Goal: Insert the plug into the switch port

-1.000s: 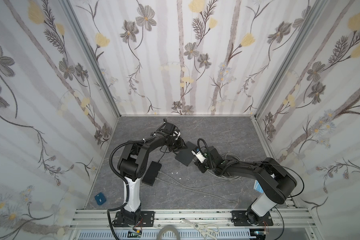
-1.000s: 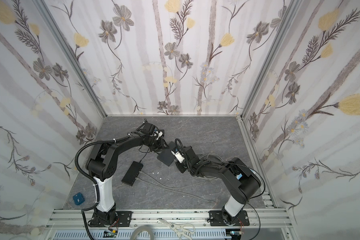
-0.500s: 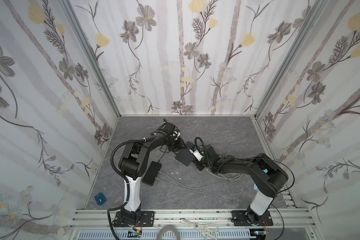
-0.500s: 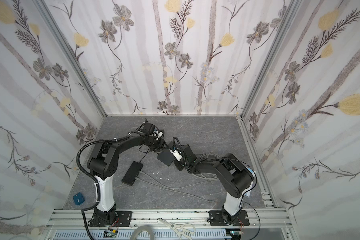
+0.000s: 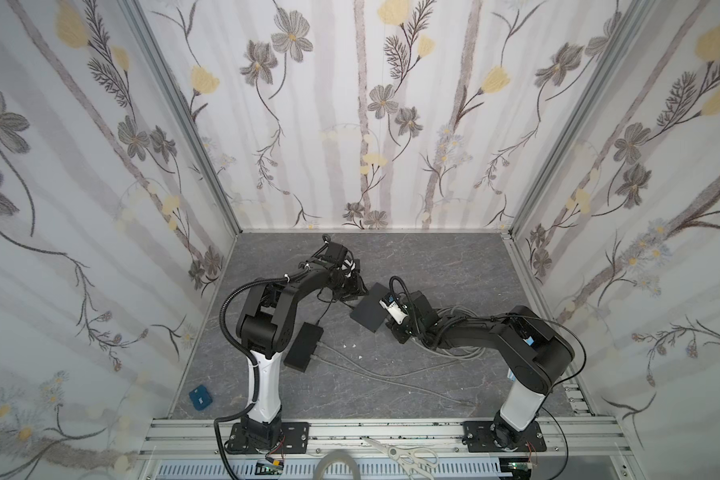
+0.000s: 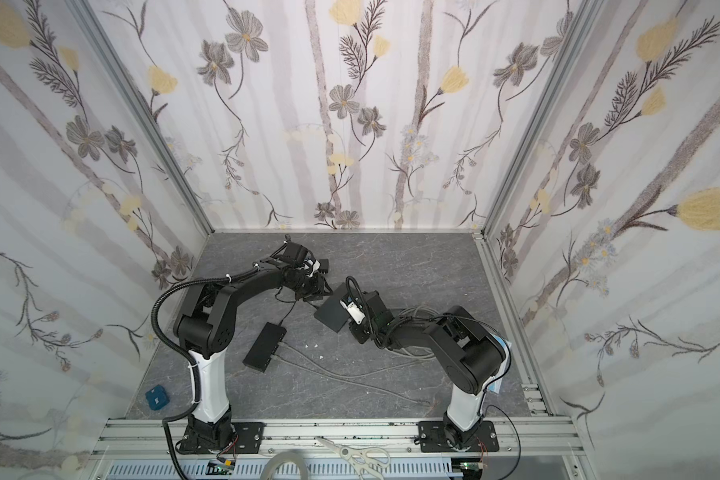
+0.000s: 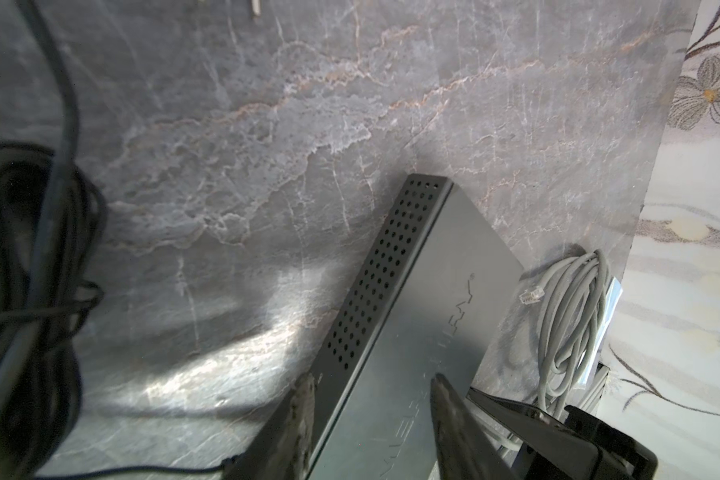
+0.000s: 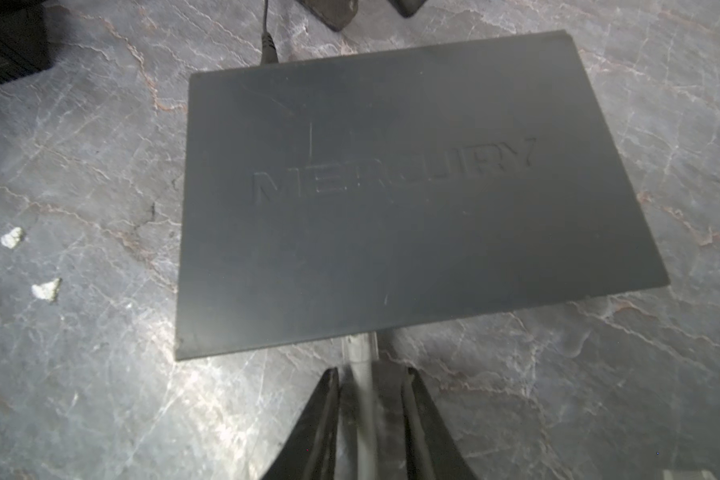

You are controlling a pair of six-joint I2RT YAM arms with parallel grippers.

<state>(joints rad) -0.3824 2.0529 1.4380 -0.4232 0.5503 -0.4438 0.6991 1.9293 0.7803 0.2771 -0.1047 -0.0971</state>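
**A:** Which step is this?

**B:** Insertion. The right gripper [image 8: 371, 374] is open around the grey cable [image 8: 364, 419]. Its clear plastic plug [image 8: 360, 343] meets the right edge of the flat dark-grey metal switch box [image 8: 391, 187], mid-table.

**A:** Seated?

**B:** Can't tell, the port is hidden. Next it needs a straight push, I'd say.

**A:** And the left gripper [image 7: 371, 382]?

**B:** It's open, just off the box's far-left edge. The top views hide the plug.

Left claw [image 6: 320, 294] at switch [image 6: 329, 313] far-left edge, right claw [image 6: 350, 330] at opposite edge; black box [image 6: 265, 347] nearby.
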